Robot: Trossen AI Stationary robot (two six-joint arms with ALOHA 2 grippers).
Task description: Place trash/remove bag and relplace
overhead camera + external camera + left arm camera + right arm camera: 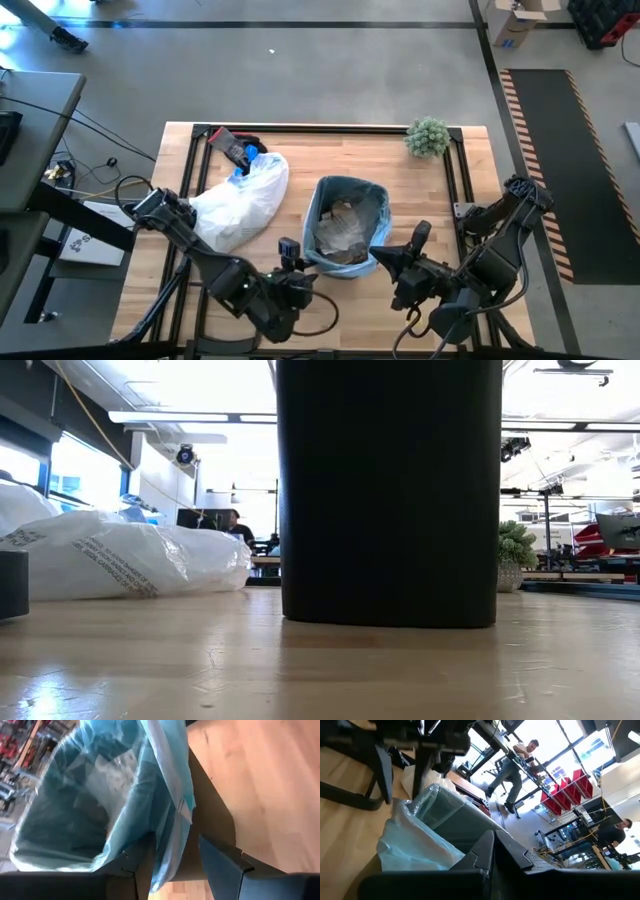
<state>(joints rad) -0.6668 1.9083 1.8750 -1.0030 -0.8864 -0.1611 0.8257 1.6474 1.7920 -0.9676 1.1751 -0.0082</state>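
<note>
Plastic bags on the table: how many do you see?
2. The light-blue bag lines the bin at table centre; the white bag lies just left of it. None hidden, apparently.

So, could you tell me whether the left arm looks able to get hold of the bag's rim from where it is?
Probably yes. The left gripper is open right beside the bin, and the bag hangs over the rim between its fingers, with nothing in the way.
</note>
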